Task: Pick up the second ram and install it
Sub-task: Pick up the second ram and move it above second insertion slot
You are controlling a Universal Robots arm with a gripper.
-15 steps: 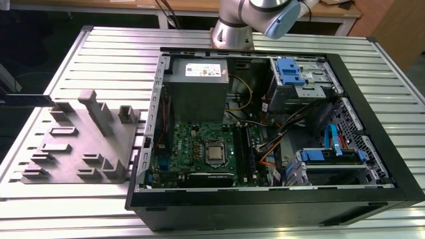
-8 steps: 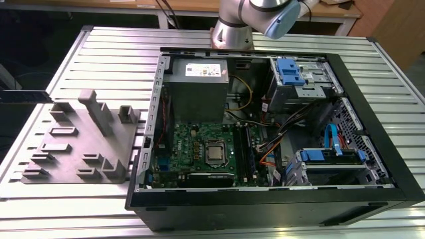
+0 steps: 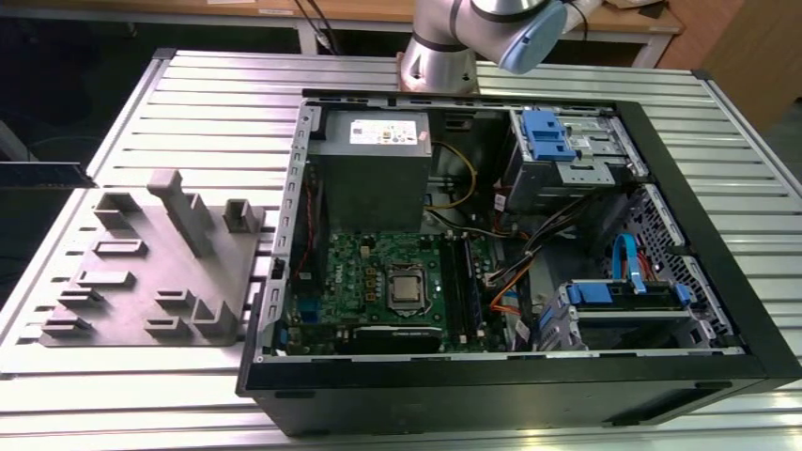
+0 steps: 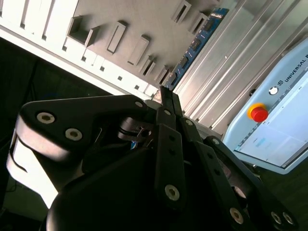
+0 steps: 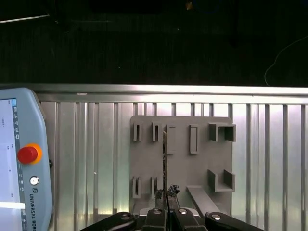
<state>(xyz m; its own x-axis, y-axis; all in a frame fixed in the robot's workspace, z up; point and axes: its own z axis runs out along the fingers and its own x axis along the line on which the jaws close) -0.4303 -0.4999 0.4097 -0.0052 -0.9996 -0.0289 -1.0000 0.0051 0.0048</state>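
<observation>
The gripper's black linkage sits closest to the lens in both wrist views. Its jaws are drawn in narrow and pinch one end of the ram. In the second wrist view the stick runs away from the fingertips as a blue board with a row of dark chips. In the first wrist view the gripper holds the ram edge-on, so it reads as a thin dark line.

Beyond the stick lies the grey block with its slots and posts, on the slatted table. The ram falls across different parts of the block in the two wrist views, so I judge it hangs clear above it. A pendant with a red button lies well apart from the block.

In the exterior view the block is at the exterior view's left. The open case takes the centre and right, with the board in its lower middle. The arm rises at top centre. The long slots sit just beside the socket, on its right in the frame. Whether a stick already sits there I cannot tell.

The pick-up looks done and the install is not. Installing calls for carrying the ram over to the case, setting its lower edge square along a free slot, and pressing evenly straight down. The cables near the slots could snag.
</observation>
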